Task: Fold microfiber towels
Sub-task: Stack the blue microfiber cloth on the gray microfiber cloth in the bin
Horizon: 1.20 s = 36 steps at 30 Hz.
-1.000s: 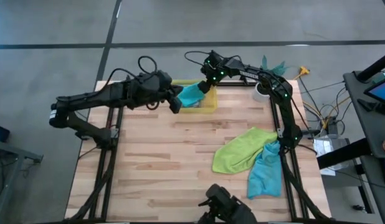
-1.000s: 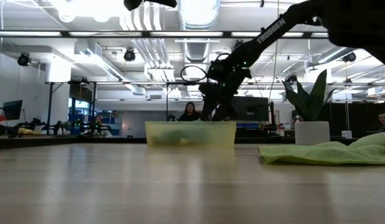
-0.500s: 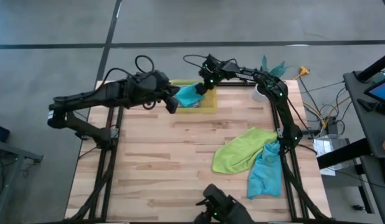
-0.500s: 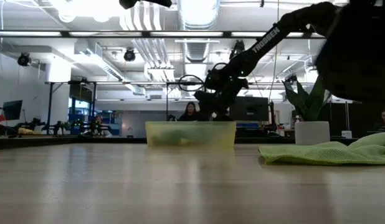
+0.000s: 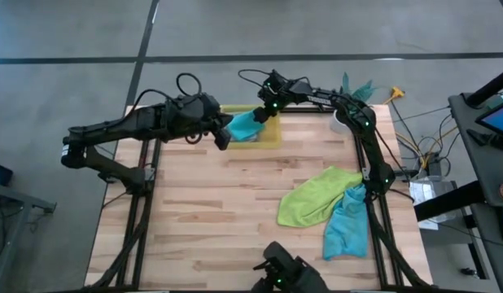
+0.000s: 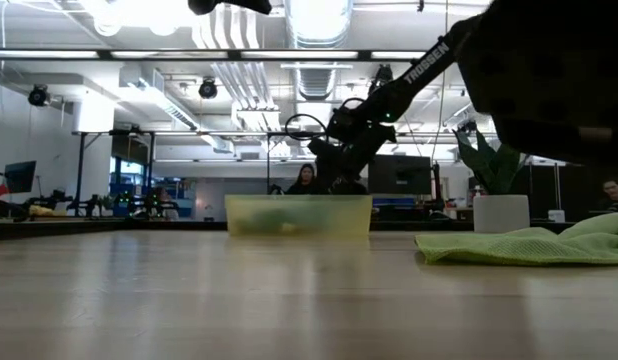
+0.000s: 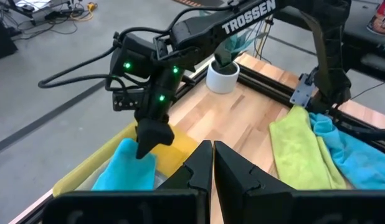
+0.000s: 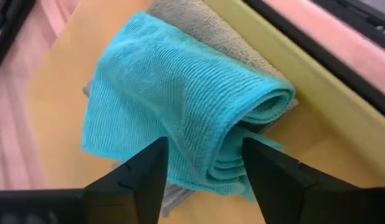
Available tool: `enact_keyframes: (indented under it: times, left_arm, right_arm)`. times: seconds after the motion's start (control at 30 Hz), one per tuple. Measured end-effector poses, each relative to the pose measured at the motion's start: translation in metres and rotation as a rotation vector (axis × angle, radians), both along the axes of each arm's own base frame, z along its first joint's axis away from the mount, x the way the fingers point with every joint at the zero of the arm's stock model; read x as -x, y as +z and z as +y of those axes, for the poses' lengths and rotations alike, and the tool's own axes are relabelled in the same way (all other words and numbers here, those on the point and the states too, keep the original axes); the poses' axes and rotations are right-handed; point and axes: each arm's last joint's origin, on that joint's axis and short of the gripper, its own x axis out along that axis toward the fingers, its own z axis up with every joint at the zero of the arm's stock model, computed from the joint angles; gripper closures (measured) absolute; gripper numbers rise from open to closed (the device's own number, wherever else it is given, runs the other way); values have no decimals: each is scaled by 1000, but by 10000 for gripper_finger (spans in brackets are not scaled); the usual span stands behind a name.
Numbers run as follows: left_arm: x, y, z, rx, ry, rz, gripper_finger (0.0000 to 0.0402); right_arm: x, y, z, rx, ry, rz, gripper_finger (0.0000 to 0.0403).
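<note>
Nearest the front edge of the desk (image 5: pixel 194 212), the lime green towel (image 5: pixel 312 195) is lying crumpled and unfolded, with a teal towel (image 5: pixel 345 224) bunched against it and running toward the desk's front right corner; neither is being handled.

Farther back, the left end effector (image 5: pixel 222 135) is hovering high up by the yellow bin's left end, its fingers pressed together and holding nothing.

At the back of the desk, the right end effector (image 8: pixel 202 168) is hanging inside the bin over a folded teal towel (image 8: pixel 180 106), which is resting on a grey towel (image 8: pixel 199 28). Its fingers are standing apart on either side of the fold, and whether they are pressing the cloth cannot be told. Compared with a second ago, this end effector is sitting lower and deeper in the bin, the bin is nudged slightly to one side in the low view, and the fingers are narrowing from their widest. That probably means the folded teal towel is being settled or gripped in the bin, while two towels are waiting to be folded.
</note>
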Motion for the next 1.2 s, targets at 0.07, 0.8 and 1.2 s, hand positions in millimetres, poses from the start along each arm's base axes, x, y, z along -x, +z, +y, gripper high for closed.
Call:
enact_keyframes:
  times: [0.07, 0.8, 1.2]
  left_arm:
    - [0, -1, 0, 1, 0, 7, 402]
    - [4, 0, -2, 24, -30, 10, 402]
    - [10, -10, -3, 10, -66, 151, 402]
  right_arm:
    - [-2, 0, 2, -16, 12, -11, 215]
    - [-15, -1, 15, 134, -26, 75, 319]
    - [-17, 4, 15, 54, 53, -27, 393]
